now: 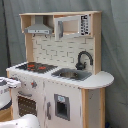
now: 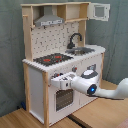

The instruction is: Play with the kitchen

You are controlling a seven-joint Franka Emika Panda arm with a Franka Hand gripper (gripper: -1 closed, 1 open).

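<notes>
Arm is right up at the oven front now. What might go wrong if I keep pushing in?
The gripper sits against the kitchen front just above the oven door, below the knobs. Pushing further could shove or tip the tall, light-looking unit. It may also slip off and knock a knob. Finger contact is unclear, so a grasp might miss.
</notes>
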